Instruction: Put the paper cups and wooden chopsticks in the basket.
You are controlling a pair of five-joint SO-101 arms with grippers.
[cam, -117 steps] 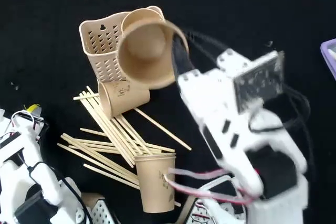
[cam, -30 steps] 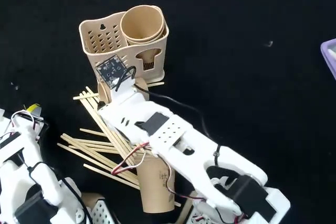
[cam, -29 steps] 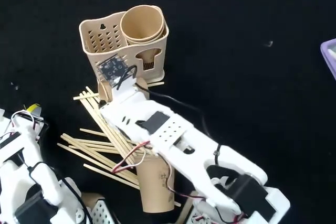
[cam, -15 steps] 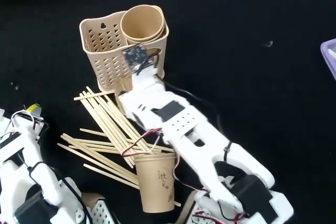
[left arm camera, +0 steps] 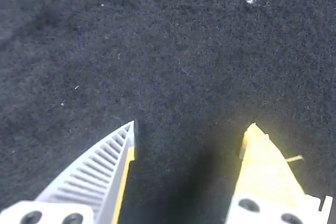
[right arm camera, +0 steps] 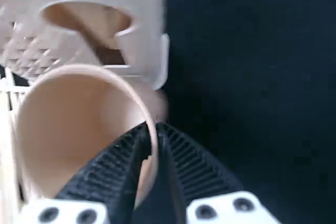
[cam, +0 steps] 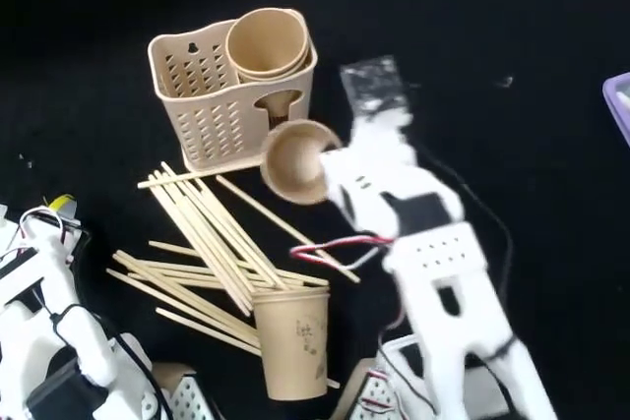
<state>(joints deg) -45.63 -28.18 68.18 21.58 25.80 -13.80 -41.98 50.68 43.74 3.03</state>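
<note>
- The left tool (left arm camera: pixel 192 126), one ribbed grey finger and one yellow, hangs spread wide with nothing between them. It sits over the felt-like black cloth of the bench (cam: pixel 512 66) at the near left corner, apparently parked out of the way.
- The pale, thin wooden chopsticks (cam: pixel 207 238) lie loose on the cloth in a fanned, crossed heap in front of the basket. None is in the basket yet. They look slim and smooth, so I'd expect them to roll or slip if pinched singly.
- The beige perforated plastic basket (cam: pixel 202 120) stands upright with stiff slotted walls and two open-topped compartments. The left one looks empty, perhaps left free for the sticks.
- The tan paper nested cups (cam: pixel 268 43) sit mouth-up in the right compartment, stacked to save room.
- A tan, tapered cup (cam: pixel 292 341) of paper lies on its side at the near edge of the heap, not yet collected.
- Another tan paper cup, the held cup (cam: pixel 293 159), is tipped on its side just beside the basket's front corner.
- The right tool (right arm camera: pixel 152 127), with black ribbed fingers, is pinched closed on its thin rim, one finger inside and one outside. That grip should spare the soft wall from crushing. I'd guess the cup needs lifting and righting over the stack.
- A lilac container (cam: pixel 618 95) peeks in at the far right edge.
</note>
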